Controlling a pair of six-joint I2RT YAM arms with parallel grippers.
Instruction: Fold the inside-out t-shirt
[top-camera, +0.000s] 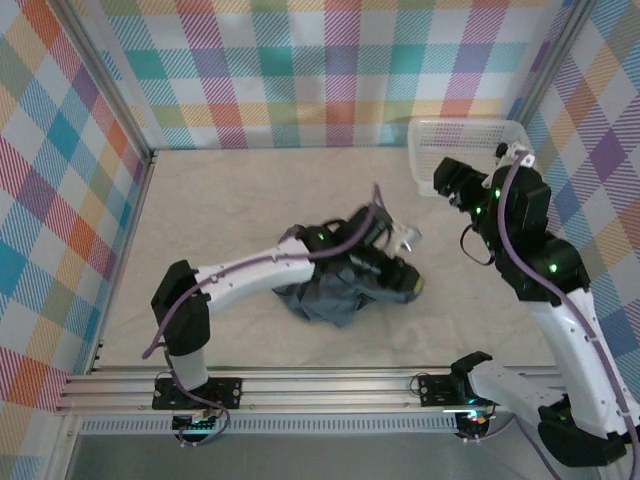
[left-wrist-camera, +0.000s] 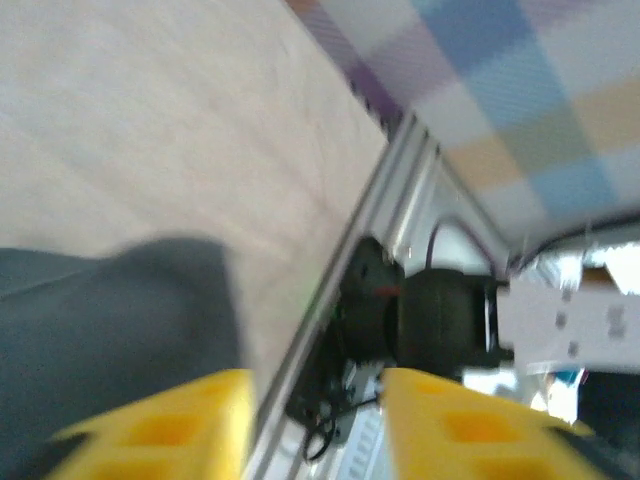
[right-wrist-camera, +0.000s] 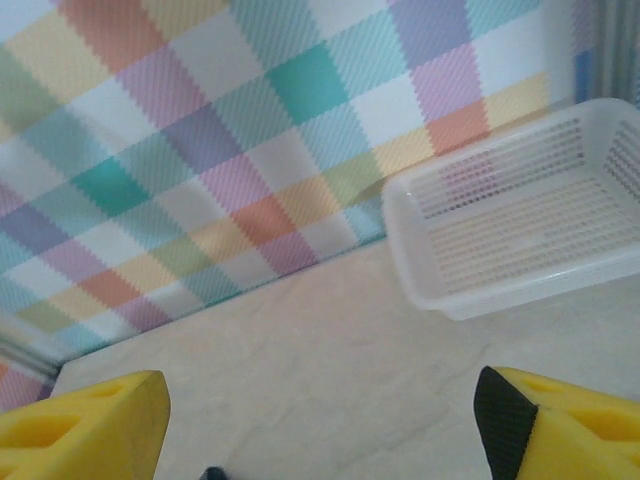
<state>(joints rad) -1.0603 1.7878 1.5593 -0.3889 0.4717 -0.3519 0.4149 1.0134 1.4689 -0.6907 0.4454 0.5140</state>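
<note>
Between the yellow fingers (left-wrist-camera: 160, 430) of the left gripper (left-wrist-camera: 315, 385), seen from its wrist camera, is a moderate gap with nothing in it, so the jaws stand apart and empty. Just beside the finger on the picture's left, the inside-out t-shirt (left-wrist-camera: 100, 320) appears as blurred dark grey cloth; whether the two touch cannot be told. From above, the shirt lies crumpled in a heap on the pale table (top-camera: 230, 220), near its front middle, with the left arm reaching over it. Well apart, at the far right, the right gripper (right-wrist-camera: 320, 400) is spread wide and holds nothing, facing a white mesh basket (right-wrist-camera: 520, 285) in the corner below the checked wall (right-wrist-camera: 250, 130).
</note>
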